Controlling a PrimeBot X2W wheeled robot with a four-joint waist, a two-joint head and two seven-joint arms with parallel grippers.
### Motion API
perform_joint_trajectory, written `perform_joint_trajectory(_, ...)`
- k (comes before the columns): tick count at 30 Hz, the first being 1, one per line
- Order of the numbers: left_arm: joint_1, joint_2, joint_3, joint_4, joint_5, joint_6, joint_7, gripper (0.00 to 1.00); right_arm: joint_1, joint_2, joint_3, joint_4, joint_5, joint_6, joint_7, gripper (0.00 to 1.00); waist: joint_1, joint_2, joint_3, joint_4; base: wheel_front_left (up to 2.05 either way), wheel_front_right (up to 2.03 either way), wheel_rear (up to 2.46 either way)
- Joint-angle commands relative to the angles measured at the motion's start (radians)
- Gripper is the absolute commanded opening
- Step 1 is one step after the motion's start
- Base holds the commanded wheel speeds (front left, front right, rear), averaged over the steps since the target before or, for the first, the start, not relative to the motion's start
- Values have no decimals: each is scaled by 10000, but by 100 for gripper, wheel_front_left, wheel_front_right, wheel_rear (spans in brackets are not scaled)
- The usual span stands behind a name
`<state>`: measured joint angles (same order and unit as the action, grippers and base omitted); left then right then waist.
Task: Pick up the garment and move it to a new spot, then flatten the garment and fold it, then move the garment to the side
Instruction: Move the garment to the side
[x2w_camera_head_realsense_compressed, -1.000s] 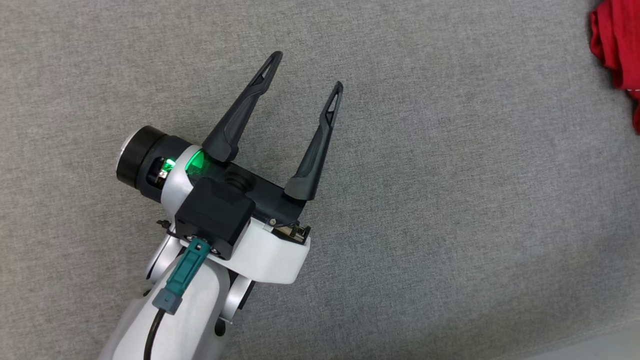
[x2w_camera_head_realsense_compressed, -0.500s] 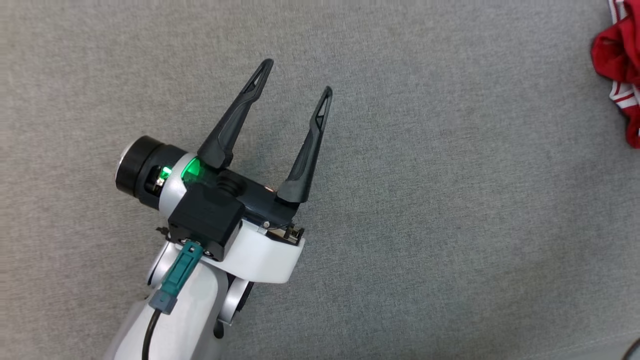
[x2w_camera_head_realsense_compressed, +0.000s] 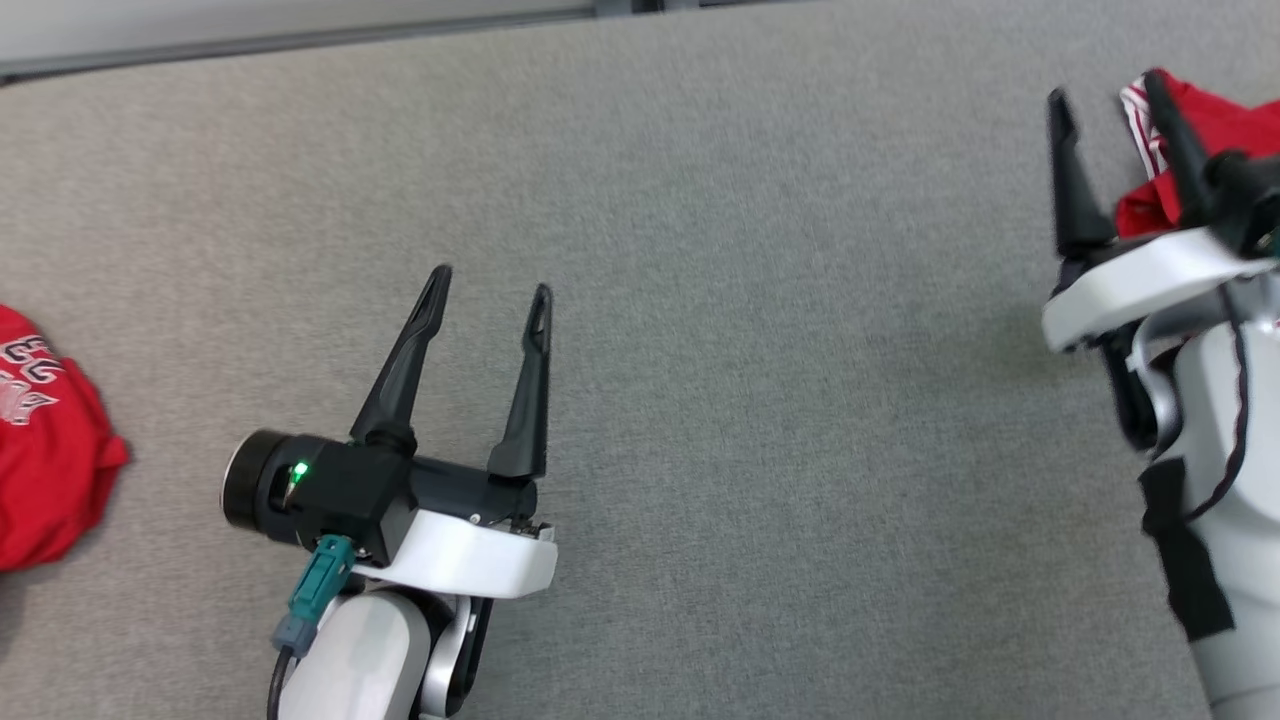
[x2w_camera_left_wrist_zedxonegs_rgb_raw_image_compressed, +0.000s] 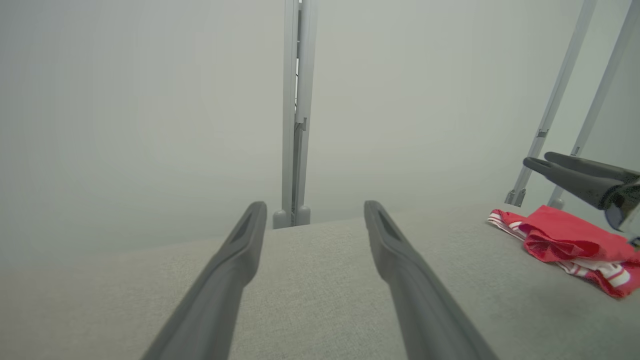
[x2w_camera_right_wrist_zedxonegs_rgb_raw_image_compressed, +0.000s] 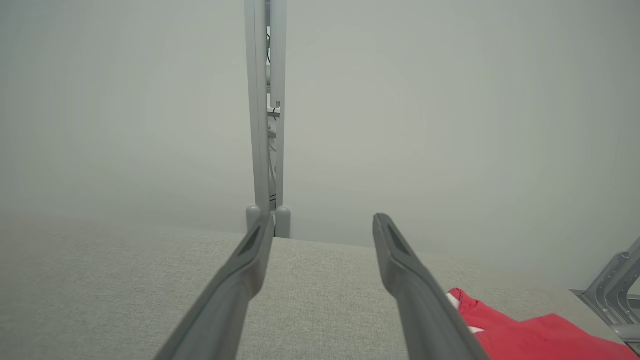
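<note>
Left hand (x2w_camera_head_realsense_compressed: 491, 280) apart, right hand (x2w_camera_head_realsense_compressed: 1103, 85) apart (over red garment (x2w_camera_head_realsense_compressed: 1235, 120)), grey tabletop (x2w_camera_head_realsense_compressed: 800, 350) between

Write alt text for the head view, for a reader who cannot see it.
Over a grey fabric surface, the left gripper and right gripper both have open, empty fingers. A red striped garment lies crumpled beyond the right gripper; a red printed garment lies at the left edge.

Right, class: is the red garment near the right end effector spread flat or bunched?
Bunched: the red garment lies in rumpled folds, not flat.
</note>
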<state>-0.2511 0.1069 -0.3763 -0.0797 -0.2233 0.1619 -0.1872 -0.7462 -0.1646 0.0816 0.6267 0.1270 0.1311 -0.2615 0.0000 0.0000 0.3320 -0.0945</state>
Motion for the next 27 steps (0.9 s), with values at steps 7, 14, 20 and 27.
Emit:
perform_joint_trajectory(7,926,-24,397,982,-471,284,-446,100,1971,262,587,-1417,608,-5,-60,100,0,0,-1632,686,0,0,0)
perform_joint_trajectory(14,1820,-88,623,1788,-660,261,-734,100,4045,561,728,-2464,377,-5,-60,100,0,0,-2772,834,0,0,0)
perform_joint_trajectory(20,2294,-77,702,2058,-311,283,-781,100,5287,668,706,-3305,130,-5,-59,100,0,0,-3222,805,0,0,0)
perform_joint_trajectory(27,2870,-213,963,1717,135,139,-779,100,6668,765,673,-4322,224,-5,-59,100,0,0,-3435,759,0,0,0)
